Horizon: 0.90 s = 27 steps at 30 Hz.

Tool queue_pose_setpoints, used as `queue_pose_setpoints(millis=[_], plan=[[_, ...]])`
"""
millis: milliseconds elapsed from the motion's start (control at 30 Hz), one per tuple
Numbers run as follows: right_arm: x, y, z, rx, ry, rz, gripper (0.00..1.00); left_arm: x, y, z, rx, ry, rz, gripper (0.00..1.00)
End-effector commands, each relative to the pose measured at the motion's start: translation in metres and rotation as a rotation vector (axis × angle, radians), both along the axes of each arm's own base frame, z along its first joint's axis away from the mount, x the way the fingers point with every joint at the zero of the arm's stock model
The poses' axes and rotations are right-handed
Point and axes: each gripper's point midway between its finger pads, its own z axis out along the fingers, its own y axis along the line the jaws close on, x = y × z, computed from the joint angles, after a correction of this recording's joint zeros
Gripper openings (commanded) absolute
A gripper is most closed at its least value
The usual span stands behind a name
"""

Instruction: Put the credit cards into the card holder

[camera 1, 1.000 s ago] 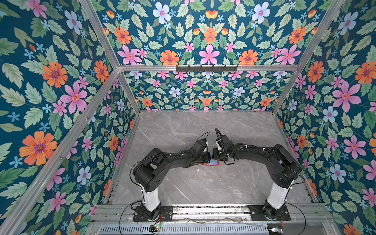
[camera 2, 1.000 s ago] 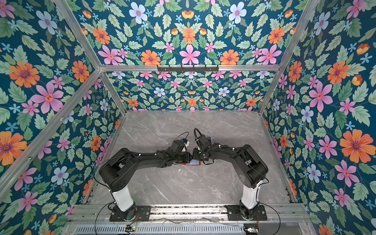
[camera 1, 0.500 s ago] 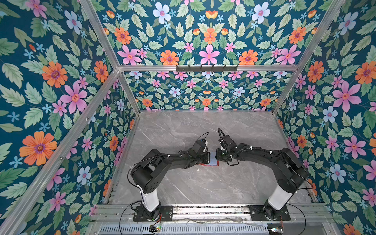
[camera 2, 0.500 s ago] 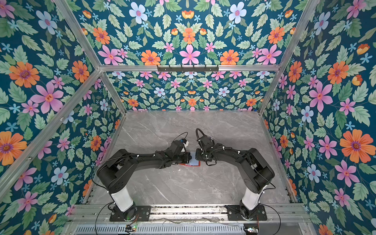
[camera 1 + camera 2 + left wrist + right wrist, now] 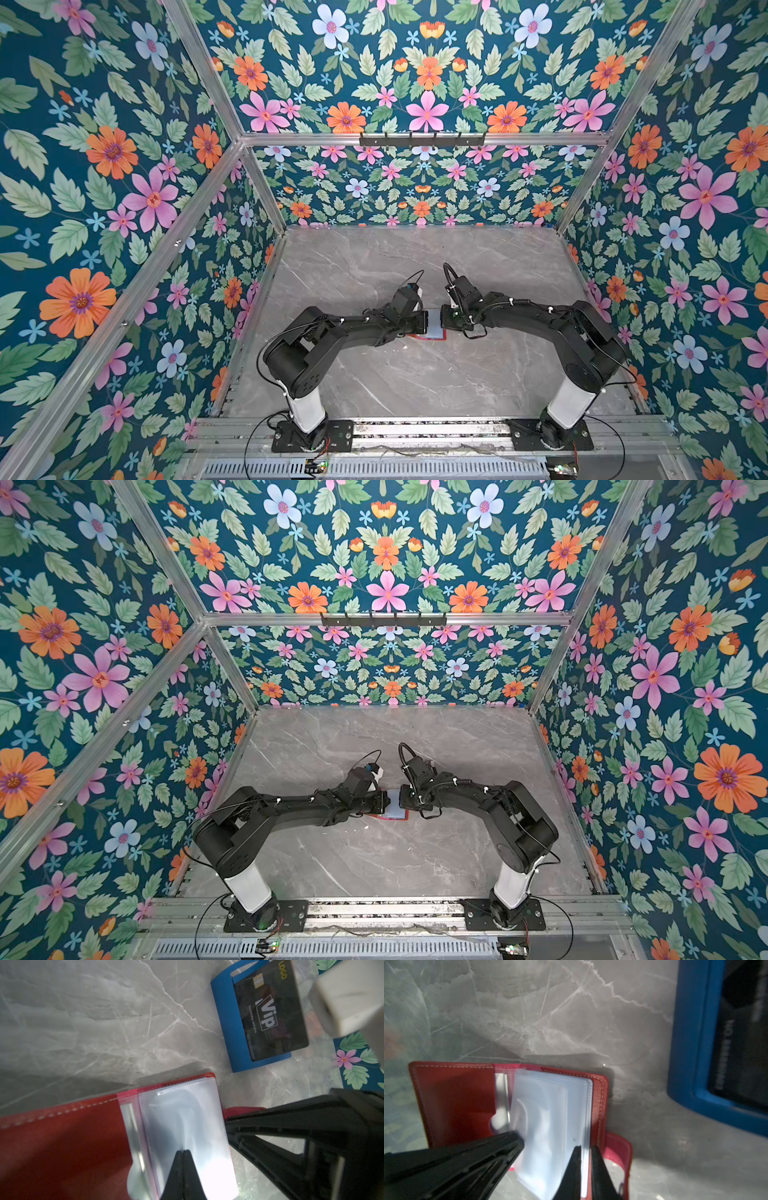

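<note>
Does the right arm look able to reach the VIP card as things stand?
Probably, once it lets go: right gripper pinches the card holder's sleeves, yet the VIP card lies uncovered nearby.

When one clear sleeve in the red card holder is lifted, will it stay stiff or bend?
Probably floppy: the top clear sleeve curves up off the card holder. Its glossy glare suggests a slippery surface. Being thin, it likely weighs almost nothing.
</note>
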Motion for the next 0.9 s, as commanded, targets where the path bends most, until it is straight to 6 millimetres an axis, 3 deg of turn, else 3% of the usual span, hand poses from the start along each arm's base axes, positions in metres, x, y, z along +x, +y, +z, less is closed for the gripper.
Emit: queue_pose_setpoints(millis=[0,167,300,333,433,500,867], plan=[[-0.001,0.004,0.000,0.014,0.011,0.017,0.13,0.003,-0.003,0.005,-0.020,-0.017,0.001,0.00],[0.000,0.008,0.003,0.027,0.007,0.026,0.17,0.002,-0.004,0.005,-0.027,-0.017,-0.003,0.00],[0.000,0.012,0.006,0.047,0.003,0.040,0.25,0.002,-0.003,0.011,-0.036,-0.034,-0.006,0.00],[0.000,0.015,0.007,0.058,0.001,0.048,0.26,0.003,-0.002,0.015,-0.042,-0.048,-0.002,0.06],[0.001,0.023,0.010,0.097,0.001,0.068,0.31,0.005,0.004,0.025,-0.046,-0.086,0.022,0.37],[0.001,0.029,0.013,0.126,0.004,0.080,0.33,0.006,0.011,0.032,-0.039,-0.117,0.044,0.46],[0.005,0.057,0.014,0.194,0.010,0.146,0.41,0.006,0.049,0.058,0.012,-0.240,0.152,0.45]])
